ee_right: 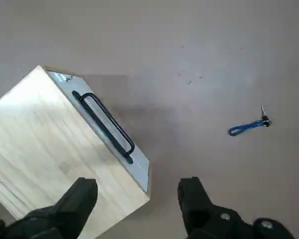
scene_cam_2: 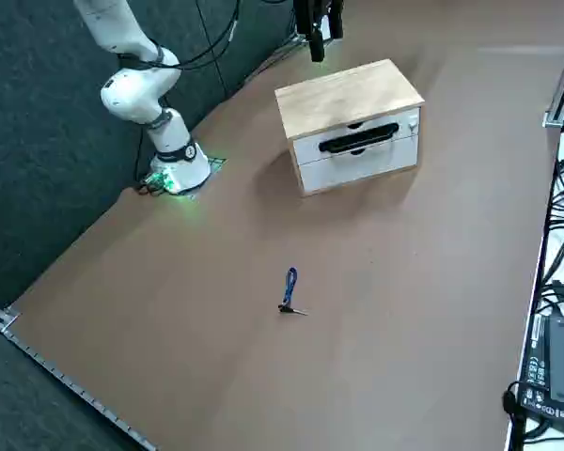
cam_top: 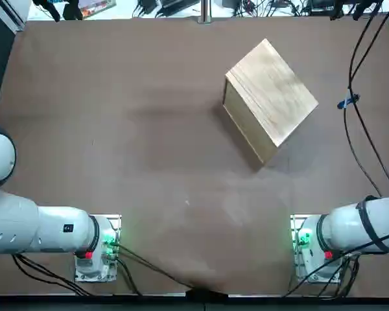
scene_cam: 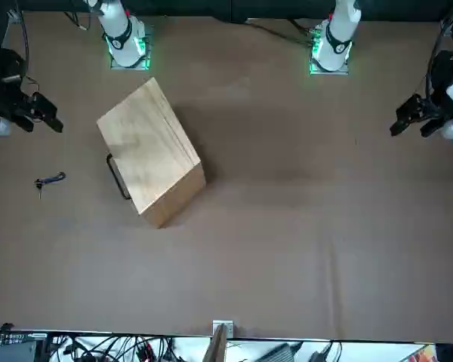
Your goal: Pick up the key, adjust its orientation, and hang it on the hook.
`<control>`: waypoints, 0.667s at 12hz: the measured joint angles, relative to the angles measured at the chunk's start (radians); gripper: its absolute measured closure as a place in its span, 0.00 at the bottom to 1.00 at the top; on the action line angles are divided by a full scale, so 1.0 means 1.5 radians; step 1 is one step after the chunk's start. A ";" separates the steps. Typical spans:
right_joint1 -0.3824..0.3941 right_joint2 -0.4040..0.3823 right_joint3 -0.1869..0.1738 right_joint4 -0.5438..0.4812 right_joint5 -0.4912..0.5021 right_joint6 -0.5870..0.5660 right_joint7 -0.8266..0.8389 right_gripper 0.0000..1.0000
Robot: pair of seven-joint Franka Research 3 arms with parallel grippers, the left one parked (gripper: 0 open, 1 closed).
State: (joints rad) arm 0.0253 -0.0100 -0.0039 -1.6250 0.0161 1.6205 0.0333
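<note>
Presently, the right gripper hangs above the table, and its two jaws are wide apart, with nothing between them. The key lies on the table, well apart from the wooden box, on the side where the black handle is. Its blue loop lies flat, and the thin metal shaft points away from the gripper.

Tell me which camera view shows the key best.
Right side view: the key lies whole, shaft and blue loop distinct. The right wrist view shows it whole too; the front view, smaller. From the top, I can't clearly make it out.
</note>
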 joint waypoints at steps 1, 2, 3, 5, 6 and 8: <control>0.000 0.000 0.000 0.000 0.000 0.000 0.000 0.00; 0.000 0.001 0.000 0.000 0.000 0.000 0.000 0.00; 0.000 0.001 -0.001 0.000 0.000 0.000 0.000 0.00; 0.000 0.002 -0.001 0.000 0.000 0.000 0.000 0.00; 0.000 0.002 -0.001 0.000 0.000 0.000 0.000 0.00; 0.000 0.002 -0.001 0.000 0.000 0.000 0.000 0.00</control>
State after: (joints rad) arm 0.0251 -0.0067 -0.0050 -1.6251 0.0161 1.6205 0.0335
